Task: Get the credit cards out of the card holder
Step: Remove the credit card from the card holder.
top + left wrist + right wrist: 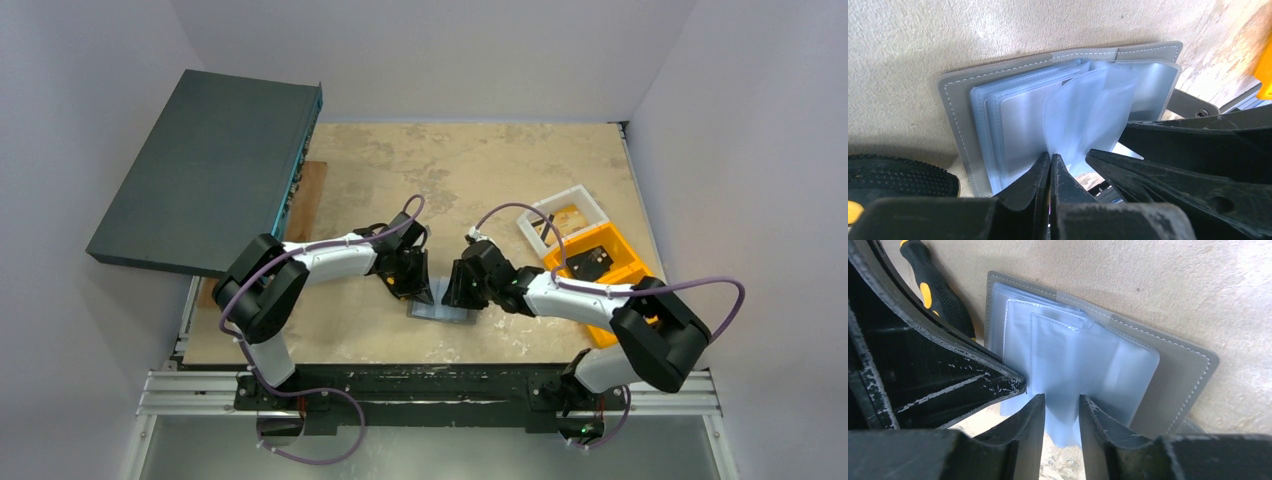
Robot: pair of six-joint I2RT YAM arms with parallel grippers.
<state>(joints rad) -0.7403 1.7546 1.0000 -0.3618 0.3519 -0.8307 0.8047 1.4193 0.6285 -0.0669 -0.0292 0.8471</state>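
At the front edge of the table [500,180], between your arms: the card holder [443,312] lies open, grey cover down, its pale blue sleeves [1088,115] fanned upward.
Left gripper [1050,162]: clenched, fingers pressed together, apparently pinching the near edge of one sleeve. That leaf stands up off the stack, which I read as parting the pages so that a pocket can be reached.
Right gripper [1060,407]: released, jaws apart and straddling the near edge of a sleeve without clamping it. It holds nothing.
Why both crowd one edge: the sleeves open toward the arms, so you have one hand to steady a leaf and the other to draw from it.
Cards: none can be picked out. The plastic is cloudy, and which pocket is filled cannot be told.
Progress, as a judgement: early, with no card out yet.
Next move calls for: the right fingers closing on a card edge rather than on bare plastic, then a pull along the pocket.
Risk: the holder is light and nothing presses its cover down, so a pull may drag it along or slip off the slick sleeve.
Tool handle [930,290]: black and yellow, just beside the cover; keep your fingers off it.
Orange bin [600,265]: well apart, on the right.
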